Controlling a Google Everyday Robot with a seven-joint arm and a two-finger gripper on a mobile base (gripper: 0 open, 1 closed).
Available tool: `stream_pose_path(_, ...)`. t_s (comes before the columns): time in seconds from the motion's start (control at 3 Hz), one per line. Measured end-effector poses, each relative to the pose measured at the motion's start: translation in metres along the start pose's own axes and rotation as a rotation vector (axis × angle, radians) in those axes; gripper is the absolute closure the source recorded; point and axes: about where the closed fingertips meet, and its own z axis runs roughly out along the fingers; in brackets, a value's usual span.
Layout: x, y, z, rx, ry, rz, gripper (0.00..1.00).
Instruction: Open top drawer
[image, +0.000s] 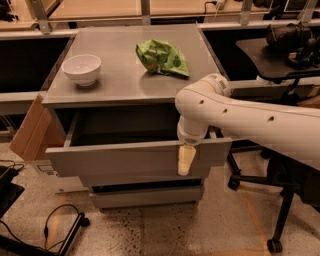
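**Top drawer well out, gripper on its front lip**

We see the top drawer (125, 161) standing well forward of the cabinet (125, 85). Its flat grey front sits clear of the cabinet's top slab, and the dark tray interior is exposed behind it. It's the uppermost of three. The two slimmer fronts (145, 196) below it sit back under the cabinet body, shut.

The gripper (185, 160) is at the right part of the drawer front, just below and forward of the cabinet's front right corner. It's draped over the upper lip, with its cream end hanging down the outer face. The arm (250, 117) comes in from the cabinet's right side. We can't tell how far the gripper is open, or whether it clamps the lip or only hooks it. Whatever sits behind the front panel is hidden.

On the cabinet top there's a white bowl (81, 68) toward the left and a crumpled green bag (163, 57) toward the back right. A cardboard box (30, 131) leans against the cabinet's left side. None of them touch the drawer.

Our read on progress is that the bulk of the pull is done. We can't see the rail stops, so we can't say whether any travel remains. What's left is possibly a last bit of pull, then backing the arm away from the cabinet.
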Motion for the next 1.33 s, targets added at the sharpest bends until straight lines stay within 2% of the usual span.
stream_pose_path(0.33, 0.002, 0.021, -0.002, -0.024, -0.003, 0.025, 0.0)
stream_pose_path(0.67, -0.004, 0.064, -0.008, -0.142, 0.012, 0.048, 0.18)
stream_pose_path(1.0, -0.004, 0.112, -0.01, -0.322, 0.043, 0.082, 0.49)
stream_pose_path(1.33, -0.004, 0.11, -0.016, -0.322, 0.043, 0.082, 0.71)
